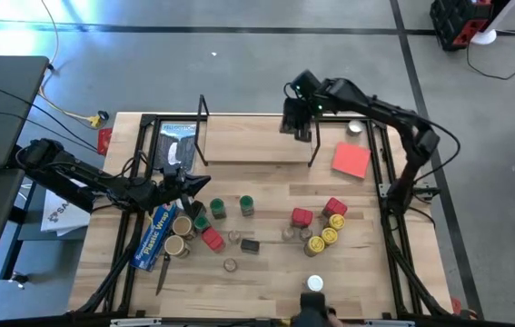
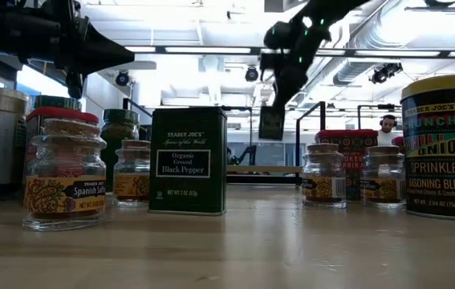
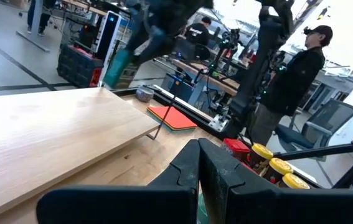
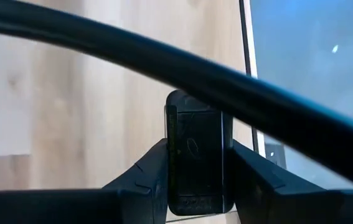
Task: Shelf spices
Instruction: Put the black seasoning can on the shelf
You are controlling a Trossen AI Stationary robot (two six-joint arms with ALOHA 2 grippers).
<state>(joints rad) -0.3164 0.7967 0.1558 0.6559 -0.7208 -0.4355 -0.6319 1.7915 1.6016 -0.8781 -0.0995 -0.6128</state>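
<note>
1. The right gripper (image 1: 295,118) is hanging over the far right end of the shelf (image 1: 248,141), its fingers (image 4: 148,168) clamping a dark boxy tin (image 4: 199,158) between them.
2. In the low view that tin (image 2: 271,123) is hanging in the air below the gripper, clear of the shelf board under it.
3. The left gripper (image 1: 198,184) is hovering with its fingers (image 3: 188,171) pressed together and nothing between them.
4. Just below and beside this left gripper, green-lidded jars (image 1: 245,205) are standing on the table (image 1: 266,272), with the blue plastic-wrap box (image 1: 155,236) lying on its other side.
5. Well away from the right gripper, toward the near side of the table, a cluster of red tins (image 1: 302,217) and yellow-lidded jars (image 1: 328,236) is standing.
6. A flat red sheet (image 1: 351,160) is lying near the right gripper, just beside the shelf's end.
7. A Black Pepper tin (image 2: 187,160) is standing upright near the low camera.
</note>
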